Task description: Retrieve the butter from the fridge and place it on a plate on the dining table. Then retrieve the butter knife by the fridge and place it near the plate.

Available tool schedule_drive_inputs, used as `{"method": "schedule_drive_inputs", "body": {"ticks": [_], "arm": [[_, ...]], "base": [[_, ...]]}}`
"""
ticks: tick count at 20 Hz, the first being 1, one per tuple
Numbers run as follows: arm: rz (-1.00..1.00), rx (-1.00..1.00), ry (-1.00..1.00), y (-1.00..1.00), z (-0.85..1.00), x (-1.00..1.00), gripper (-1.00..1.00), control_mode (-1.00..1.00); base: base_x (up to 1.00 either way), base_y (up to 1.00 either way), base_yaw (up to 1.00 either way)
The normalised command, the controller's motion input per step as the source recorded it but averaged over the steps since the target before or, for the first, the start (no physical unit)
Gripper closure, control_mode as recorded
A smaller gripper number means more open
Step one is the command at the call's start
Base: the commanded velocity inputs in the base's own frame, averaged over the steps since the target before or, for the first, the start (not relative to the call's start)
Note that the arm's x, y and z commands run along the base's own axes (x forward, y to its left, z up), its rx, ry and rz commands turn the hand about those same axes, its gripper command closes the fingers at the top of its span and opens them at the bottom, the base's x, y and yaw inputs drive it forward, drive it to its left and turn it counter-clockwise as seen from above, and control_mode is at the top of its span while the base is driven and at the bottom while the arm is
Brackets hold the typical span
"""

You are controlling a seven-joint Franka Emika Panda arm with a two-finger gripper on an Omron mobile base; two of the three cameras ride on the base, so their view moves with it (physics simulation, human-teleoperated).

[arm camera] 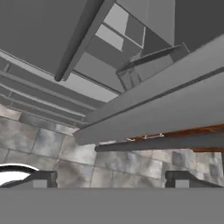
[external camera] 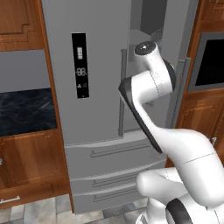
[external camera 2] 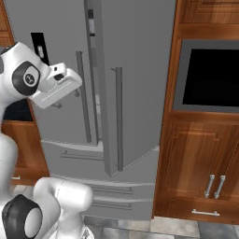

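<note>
Left base view: the fridge [external camera: 100, 109] has its right door only part open, and your arm is right in front of the gap.

Right base view: the gripper [external camera 2: 77, 91] sits just left of that door's edge; swing carelessly and you'll clip it.

Hand view: fingertips [arm camera: 41, 178] wide apart, nothing held. Butter's prob inside the fridge, can't see it tbh.

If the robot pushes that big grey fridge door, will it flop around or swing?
The tall grey steel fridge's right door, already ajar, looks like a stiff slab, so it would probably swing on its hinge, not bend. It seems heavy, likely moving slowly. Its long bar handle looks smooth, maybe slippery for the open gripper.
</note>
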Motion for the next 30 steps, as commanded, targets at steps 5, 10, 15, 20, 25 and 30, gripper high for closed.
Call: {"method": "schedule_drive_inputs", "body": {"ticks": [5,10,15,20,25,30], "arm": [[0.06,-0.08,0.15,0.0,-0.07,0.69,-1.0,-1.0],[0.01,-0.39,0.22,0.0,-0.09,0.37,-1.0,-1.0],[0.06,-0.24,0.31,-0.16,-0.01,0.25,-1.0,-1.0],[0.07,-0.11,0.36,-0.35,0.0,0.01,-1.0,-1.0],[0.03,-0.11,0.33,-0.13,0.0,0.07,-1.0,-1.0],[0.05,-0.11,0.29,-0.24,0.0,0.04,-1.0,-1.0]], "base": [[0.0,0.0,0.0],[0.0,0.0,0.0],[0.0,0.0,0.0],[0.0,0.0,0.0],[0.0,0.0,0.0],[0.0,0.0,0.0]]}}
